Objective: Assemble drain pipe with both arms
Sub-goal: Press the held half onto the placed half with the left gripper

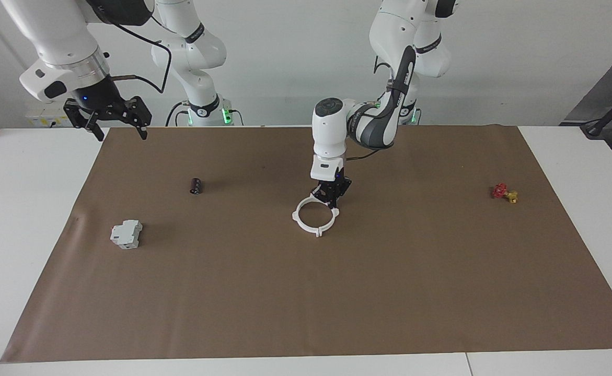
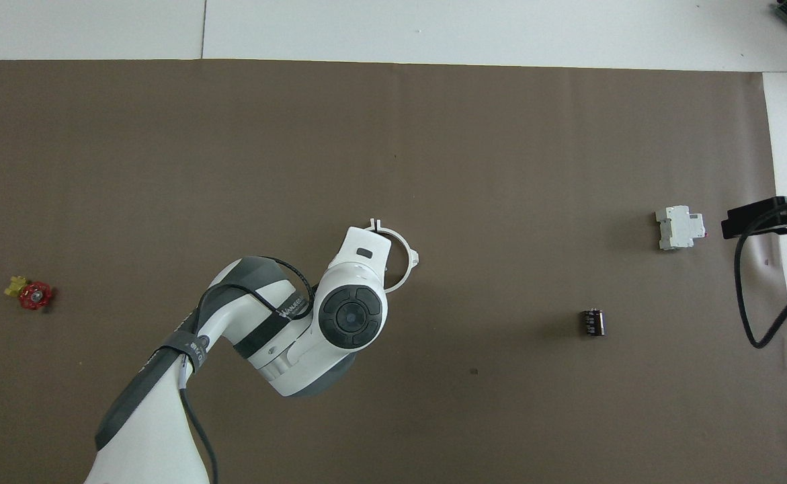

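Your left gripper (image 1: pixel 331 200) is clamped shut on the drain pipe (image 1: pixel 313 216), pinching the ring's rim on the side nearest the robots, near mid-table on the brown mat (image 1: pixel 337 292). The ring's two white halves look joined, lying flat or nearly so, with its open middle stretching away from the gripper, farther from the robots. From above, your left arm covers the grip and only one arc of the ring shows. So the pipe hangs off the fingertips on their outer side, and any lift or push has to respect that lever. Your right gripper (image 1: pixel 111 116) waits with its fingers spread, holding nothing, high over the mat at its own end. The left arm is much the nearer to the ring.

Farther out toward the right arm's end lie a small black cylinder (image 1: pixel 196 186) and then a grey-white block (image 1: pixel 126 234); a red and yellow valve (image 1: pixel 504 192) sits toward the left arm's end.
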Controlling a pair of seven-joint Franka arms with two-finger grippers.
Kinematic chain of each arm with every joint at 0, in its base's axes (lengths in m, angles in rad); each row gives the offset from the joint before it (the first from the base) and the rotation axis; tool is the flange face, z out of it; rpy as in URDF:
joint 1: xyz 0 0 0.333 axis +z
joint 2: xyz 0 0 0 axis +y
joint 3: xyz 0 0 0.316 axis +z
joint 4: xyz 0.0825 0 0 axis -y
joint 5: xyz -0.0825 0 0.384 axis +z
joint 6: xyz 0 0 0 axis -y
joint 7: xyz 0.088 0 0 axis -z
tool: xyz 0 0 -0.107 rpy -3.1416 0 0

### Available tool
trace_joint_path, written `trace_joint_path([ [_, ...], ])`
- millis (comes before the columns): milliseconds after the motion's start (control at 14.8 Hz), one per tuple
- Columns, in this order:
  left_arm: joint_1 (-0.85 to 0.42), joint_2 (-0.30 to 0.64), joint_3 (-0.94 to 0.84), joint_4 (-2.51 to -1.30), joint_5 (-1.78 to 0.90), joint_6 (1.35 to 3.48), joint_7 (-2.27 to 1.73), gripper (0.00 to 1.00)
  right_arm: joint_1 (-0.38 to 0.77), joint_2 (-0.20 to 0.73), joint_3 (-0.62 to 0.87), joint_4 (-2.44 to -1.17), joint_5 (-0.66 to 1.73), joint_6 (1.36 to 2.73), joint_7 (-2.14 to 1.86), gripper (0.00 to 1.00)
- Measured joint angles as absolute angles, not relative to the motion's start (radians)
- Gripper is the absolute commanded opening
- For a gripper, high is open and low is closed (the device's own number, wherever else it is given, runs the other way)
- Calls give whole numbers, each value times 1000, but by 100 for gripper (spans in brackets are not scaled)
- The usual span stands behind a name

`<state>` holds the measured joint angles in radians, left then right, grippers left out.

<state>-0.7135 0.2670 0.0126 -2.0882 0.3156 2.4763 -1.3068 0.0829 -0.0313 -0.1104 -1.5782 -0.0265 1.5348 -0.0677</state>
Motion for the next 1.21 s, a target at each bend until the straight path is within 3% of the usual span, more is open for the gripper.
trace_joint_path([
  [135, -714, 268, 13, -2088, 316, 2476, -1307, 0, 83, -31, -110, -1578, -26, 1535, -68, 100],
  [337, -714, 269, 13, -2087, 316, 2475, -1307, 100, 83, -31, -110, -1578, -26, 1535, -68, 100],
  [1213, -714, 273, 21, -2073, 333, 2444, -1284, 100, 83, -31, -110, -1578, -26, 1535, -68, 100],
])
